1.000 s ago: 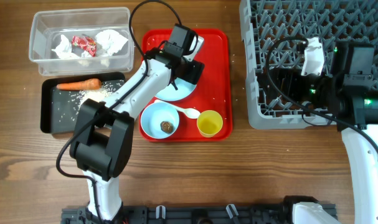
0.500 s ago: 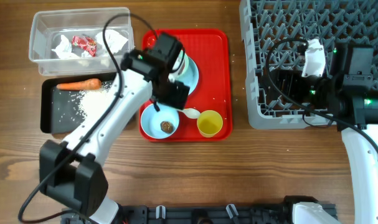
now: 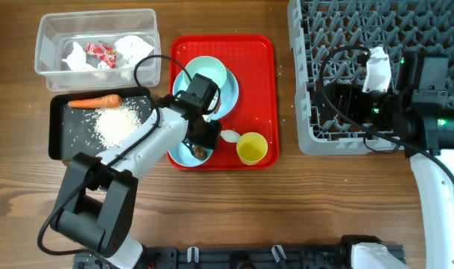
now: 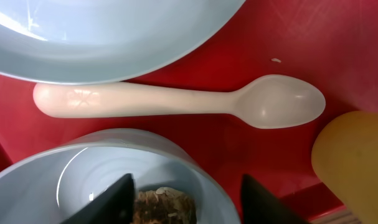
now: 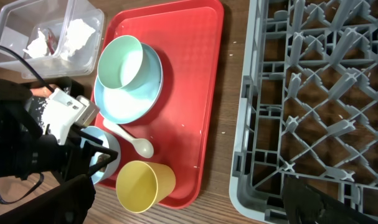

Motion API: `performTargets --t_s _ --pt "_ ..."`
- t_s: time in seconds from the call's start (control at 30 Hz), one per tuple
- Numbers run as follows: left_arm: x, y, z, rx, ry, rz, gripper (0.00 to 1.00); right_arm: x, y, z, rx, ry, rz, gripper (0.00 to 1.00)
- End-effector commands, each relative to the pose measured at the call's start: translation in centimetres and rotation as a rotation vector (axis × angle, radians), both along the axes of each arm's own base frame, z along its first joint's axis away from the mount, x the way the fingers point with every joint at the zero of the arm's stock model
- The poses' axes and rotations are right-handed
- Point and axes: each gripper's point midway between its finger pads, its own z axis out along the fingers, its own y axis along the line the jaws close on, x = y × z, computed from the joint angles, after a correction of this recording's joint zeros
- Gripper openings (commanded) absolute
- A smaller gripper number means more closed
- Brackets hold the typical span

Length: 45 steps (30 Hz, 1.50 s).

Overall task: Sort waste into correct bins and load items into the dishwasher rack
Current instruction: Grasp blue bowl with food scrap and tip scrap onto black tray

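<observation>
Two left fingers [image 4: 114, 202] part-spread astride brown lump [image 4: 164, 204] in bowl [image 4: 76, 177]; right fingers [image 5: 326, 202] spread wide, holding nothing

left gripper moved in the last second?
Yes. The left gripper went from over the plate at the red tray's far half to the tray's near edge, now above the bowl holding the brown lump.

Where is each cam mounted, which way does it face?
Overhead: above table, straight down; both arms show, left gripper at the lower bowl, right arm over the rack.
Left wrist: close over the red tray, facing down at spoon; own fingertips at bottom.
Right wrist: above rack edge, facing down toward tray; own fingers at bottom corners.
Shared: spoon, yellow cup in all three.
</observation>
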Motion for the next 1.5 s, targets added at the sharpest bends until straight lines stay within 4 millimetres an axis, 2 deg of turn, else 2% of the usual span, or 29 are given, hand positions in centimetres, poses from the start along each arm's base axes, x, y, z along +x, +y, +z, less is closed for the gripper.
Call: performTargets --t_s 0.0,0.1,0.17,0.2,0.3,0.37,0.43,0.57,0.6,0.67,0.77,0.9,0.93,1.03,1.13,1.33,1.4,1.47 --pt "-0.6 -0.3 -1.2 0.008 0.032 -0.012 0.45 0.4 -0.2 0.5 -0.017 -0.019 0.001 1.0" --pt "-0.7 -0.4 -2.2 0.018 0.052 -0.018 0.34 0.4 -0.2 0.5 -0.017 -0.019 0.001 1.0" --pt "-1.1 -0.3 -3.1 0.036 0.075 -0.022 0.31 0.4 -0.2 0.5 -0.017 -0.017 0.001 1.0" --pt "-1.2 -0.3 -3.2 0.04 0.082 -0.021 0.21 0.4 -0.2 0.5 -0.017 -0.015 0.001 1.0" --pt "-0.9 -0.2 -3.0 0.041 0.071 -0.018 0.05 0.4 -0.2 0.5 -0.017 -0.016 0.001 1.0" --pt "-0.7 -0.4 -2.3 0.036 0.062 -0.019 0.04 0.4 -0.2 0.5 -0.017 -0.016 0.001 1.0" --pt "-0.2 -0.7 -0.7 0.03 0.05 -0.019 0.04 0.3 -0.2 0.4 -0.018 -0.014 0.001 1.0" --pt "1.1 -1.4 4.3 0.005 0.013 -0.013 0.04 0.4 -0.2 0.5 -0.017 -0.015 0.001 1.0" --pt "1.1 -1.3 6.4 0.002 0.005 -0.014 0.04 0.3 -0.2 0.4 -0.017 -0.013 0.001 1.0" --pt "1.2 -0.6 8.7 -0.001 -0.002 0.0 0.04 0.3 -0.2 0.4 -0.018 -0.011 0.002 1.0" --pt "1.8 1.7 10.8 -0.008 -0.017 0.064 0.04 0.3 -0.2 0.4 -0.018 -0.012 0.002 1.0" --pt "3.3 6.6 11.3 -0.069 0.01 0.228 0.04 0.3 -0.2 0.4 -0.018 -0.013 0.002 1.0" --pt "3.9 8.0 11.5 -0.128 0.024 0.276 0.04 0.3 -0.2 0.4 -0.018 -0.013 0.002 1.0" --pt "5.0 10.1 12.7 -0.343 0.023 0.305 0.04 0.3 -0.2 0.4 -0.017 -0.012 0.001 1.0" --pt "6.1 13.0 15.1 -0.58 -0.032 0.334 0.04 0.3 -0.2 0.4 -0.018 -0.014 0.001 1.0" --pt "6.3 17.4 19.6 -1.003 -0.225 0.301 0.04 0.7 -0.2 0.7 -0.018 -0.034 0.001 1.0" --pt "6.5 18.3 19.6 -1.08 -0.255 0.312 0.04 0.8 -0.2 0.8 -0.018 -0.039 0.001 1.0" --pt "6.7 19.1 18.7 -1.138 -0.262 0.33 0.04 0.8 -0.2 0.8 -0.018 -0.038 0.001 1.0"
